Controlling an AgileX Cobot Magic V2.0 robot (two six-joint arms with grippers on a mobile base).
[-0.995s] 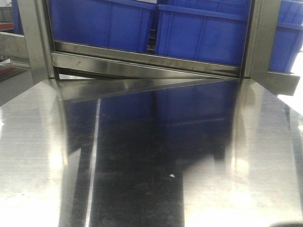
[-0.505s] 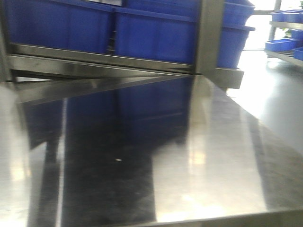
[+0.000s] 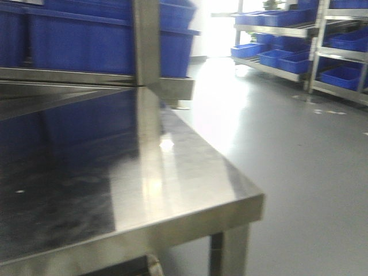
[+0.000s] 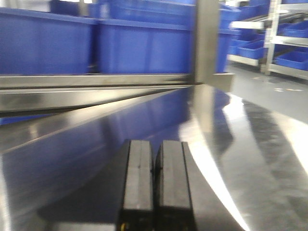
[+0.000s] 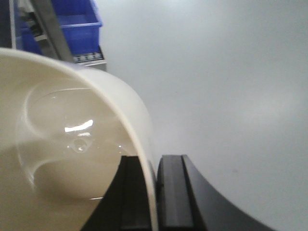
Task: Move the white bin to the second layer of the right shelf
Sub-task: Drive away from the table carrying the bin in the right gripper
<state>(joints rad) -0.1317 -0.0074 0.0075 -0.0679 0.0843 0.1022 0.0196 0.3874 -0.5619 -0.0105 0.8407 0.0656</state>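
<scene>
The white bin (image 5: 62, 144) fills the left of the right wrist view, glossy cream inside, held over grey floor. My right gripper (image 5: 155, 161) is shut on its rim, one finger (image 5: 132, 192) inside the wall and the other (image 5: 173, 192) outside. My left gripper (image 4: 155, 144) is shut with nothing in it, low over the shiny steel table (image 4: 250, 144). Neither gripper nor the bin shows in the front view. A steel rack (image 3: 339, 54) stands far right across the floor; its levels hold blue crates, and I cannot tell its rollers.
Big blue crates (image 3: 86, 46) sit on the rack level behind the steel table (image 3: 190, 172), beside an upright post (image 3: 146, 40). The table's right corner (image 3: 259, 201) and leg (image 3: 233, 253) border open grey floor (image 3: 299, 149). A blue crate (image 5: 77, 19) shows behind the bin.
The front view has swung to the right: the crates and post slid left, and the table's corner, the floor and the far rack came into view.
</scene>
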